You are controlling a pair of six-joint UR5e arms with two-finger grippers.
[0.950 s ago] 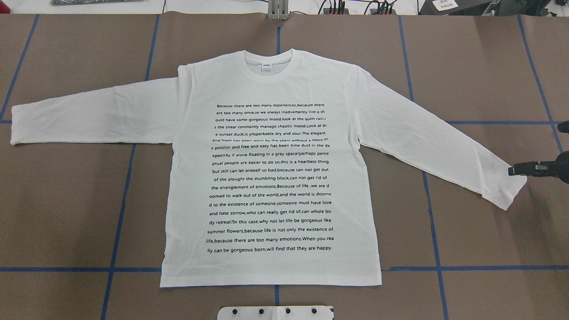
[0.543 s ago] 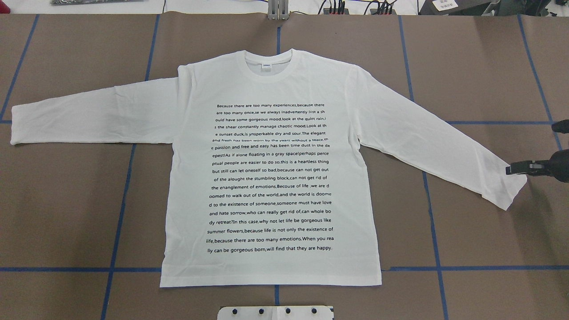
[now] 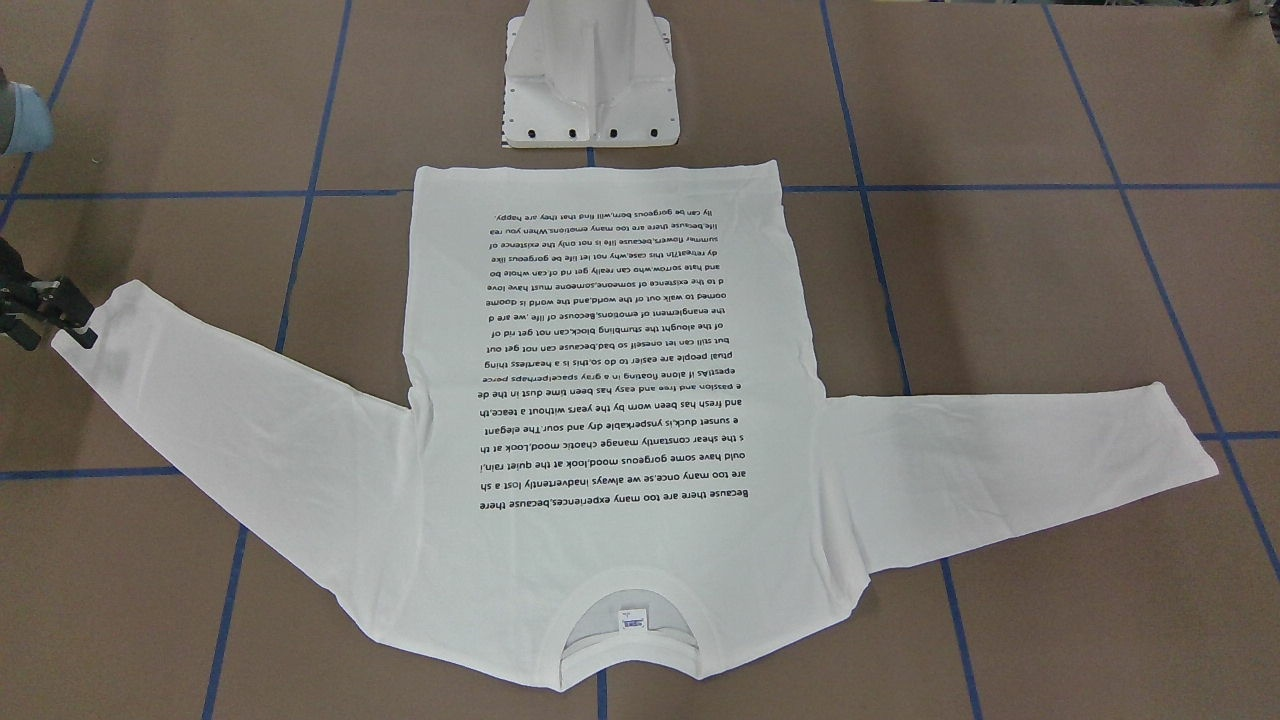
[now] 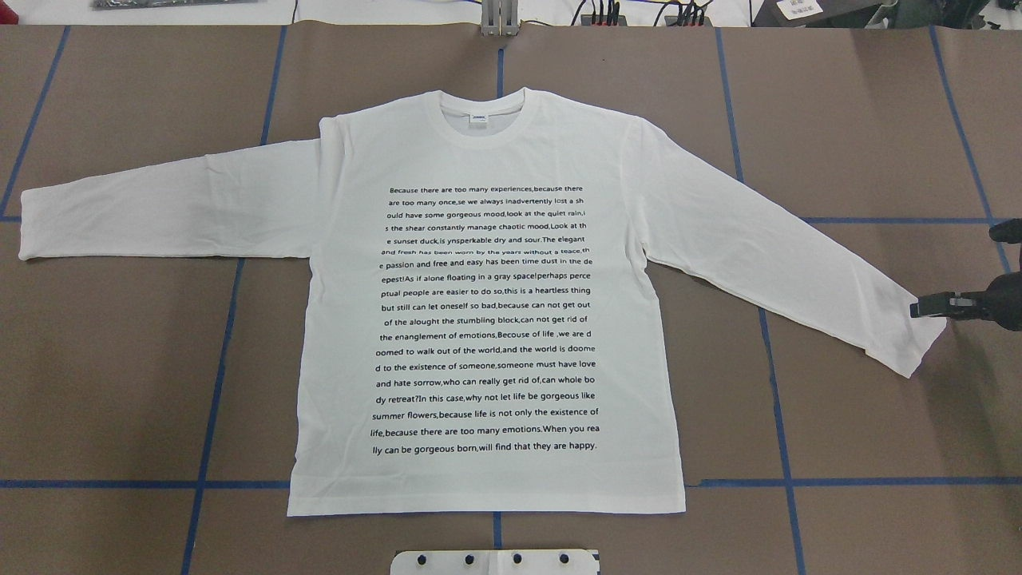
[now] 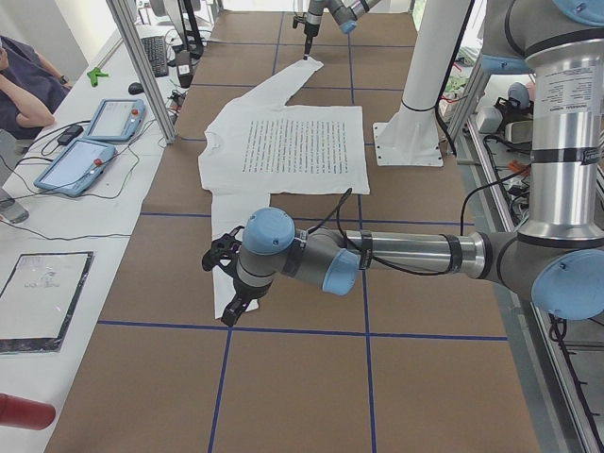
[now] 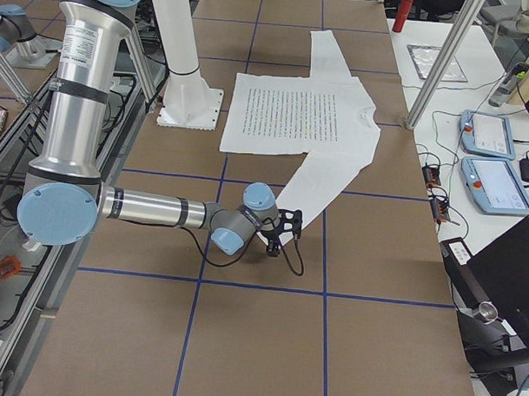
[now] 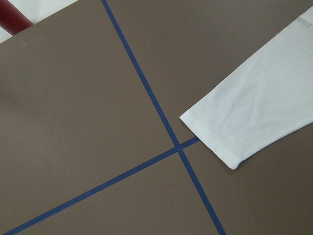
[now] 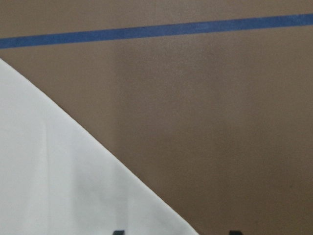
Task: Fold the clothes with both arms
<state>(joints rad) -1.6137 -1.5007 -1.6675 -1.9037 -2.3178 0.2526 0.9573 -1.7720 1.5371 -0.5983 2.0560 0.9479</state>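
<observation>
Brown paper with blue tape lines covers the table [image 4: 120,383]. The right gripper [image 6: 285,227], fingers apart, sits at one cuff of the white T-shirt [image 4: 479,160], which lies flat, print up. The left gripper [image 5: 223,283] is near the other cuff; it is open and empty.

Inventory of my surroundings:

1. Work table [image 4: 120,383]: flat top under a matt brown covering, ruled into large squares by blue tape lines [image 4: 214,399].
2. White bench [image 5: 113,203] along the table's far side, strewn with thin dark cables.
3. On that bench: two control tablets [image 5: 83,162] with pale blue frames, lying side by side; a keyboard [image 5: 156,55]; a dark-framed sheet [image 5: 42,302].
4. A red cylinder [image 5: 21,412] at the bench's left end and a black laptop [image 6: 497,263] at its right end.
5. Aluminium frame posts [image 5: 142,66] rising from the bench edge.
6. A row of plugs and leads [image 4: 607,12] at the table's far edge.
7. Light: even, from overhead, with soft, faint shadows.
</observation>
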